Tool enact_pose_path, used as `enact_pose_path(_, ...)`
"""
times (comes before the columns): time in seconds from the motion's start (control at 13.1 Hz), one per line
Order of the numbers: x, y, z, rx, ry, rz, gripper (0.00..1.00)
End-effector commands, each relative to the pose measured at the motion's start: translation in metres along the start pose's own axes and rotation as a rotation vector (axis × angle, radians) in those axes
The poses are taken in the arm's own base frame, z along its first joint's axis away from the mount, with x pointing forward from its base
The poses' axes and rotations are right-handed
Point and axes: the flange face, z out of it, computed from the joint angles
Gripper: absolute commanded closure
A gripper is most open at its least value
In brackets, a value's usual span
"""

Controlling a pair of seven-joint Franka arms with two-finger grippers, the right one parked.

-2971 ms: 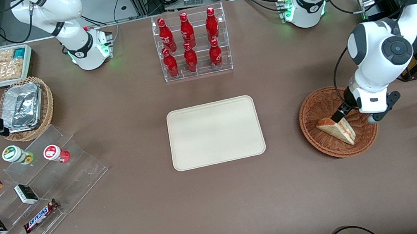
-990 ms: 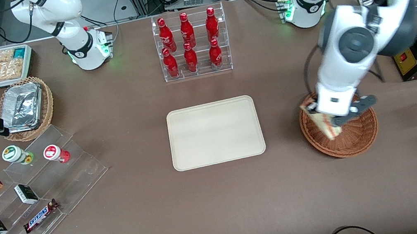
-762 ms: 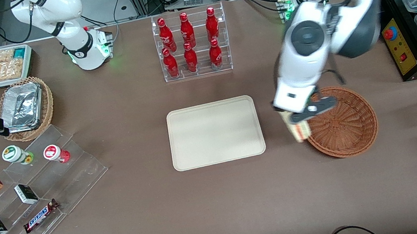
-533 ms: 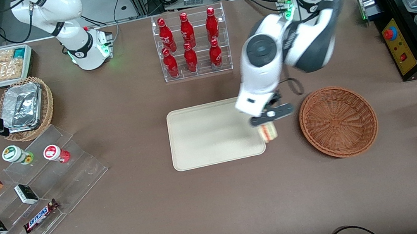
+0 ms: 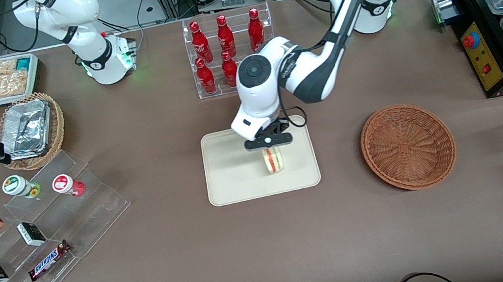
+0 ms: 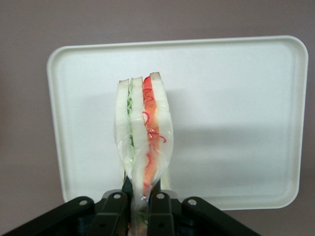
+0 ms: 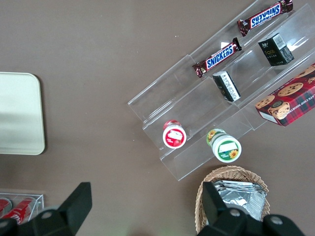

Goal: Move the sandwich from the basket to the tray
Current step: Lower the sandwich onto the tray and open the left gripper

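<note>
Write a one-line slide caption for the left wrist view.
Gripper shut on the sandwich, held upright above the cream tray.

The hand [image 6: 139, 204] hides the sandwich's [image 6: 142, 132] gripped end.

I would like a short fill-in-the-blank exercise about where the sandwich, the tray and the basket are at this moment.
1. The gripper is shut on the ______.
2. The sandwich hangs above the cream ______.
3. The round wicker basket now holds ______.
4. The tray lies nearer to the front camera than the rack of red ______.

Missing words: sandwich; tray; nothing; bottles
</note>
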Motion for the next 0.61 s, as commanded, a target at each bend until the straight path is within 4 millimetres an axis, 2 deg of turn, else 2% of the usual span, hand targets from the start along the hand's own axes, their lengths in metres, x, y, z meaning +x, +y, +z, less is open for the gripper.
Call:
enact_pose_path(0.0,-0.019,0.010,0.027,-0.033,0.040,0.005,1.00)
enact_pose_path(0.3,-0.042,0.022,0.066,0.018,0.052,0.031,1.00)
enact_pose_path(0.53,-0.041,0.026,0.076,-0.003,0.069,0.005,1.00)
